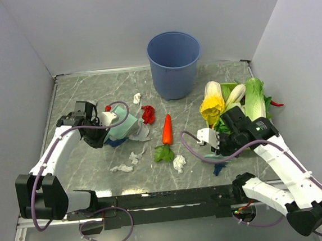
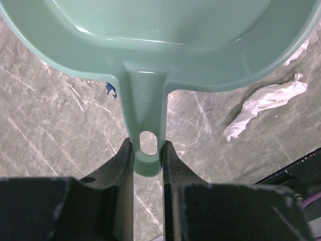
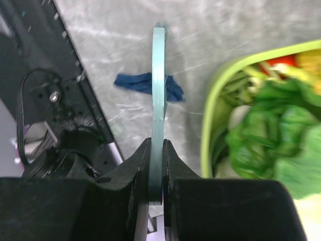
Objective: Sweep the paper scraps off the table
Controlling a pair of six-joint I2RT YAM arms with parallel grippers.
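My left gripper [image 2: 147, 151] is shut on the handle of the teal dustpan [image 2: 160, 40], which is held above the table [image 1: 86, 99] at the left [image 1: 122, 125]. My right gripper [image 3: 156, 150] is shut on the teal brush [image 3: 158, 75], seen edge-on, near the front right [image 1: 215, 157]. Paper scraps lie between them: a red one [image 1: 148, 113], white ones [image 1: 137, 98] [image 1: 135, 156] [image 1: 122, 168] [image 1: 179, 163], and a dark blue one [image 1: 217, 168] just past the brush [image 3: 145, 83]. A white scrap [image 2: 266, 100] lies to the right of the dustpan.
An orange carrot [image 1: 166, 129] with green leaves lies mid-table. A blue bucket [image 1: 174, 63] stands at the back. A green tray [image 3: 210, 115] of vegetables sits at the right, close to my right gripper. The arms' black base rail runs along the front edge.
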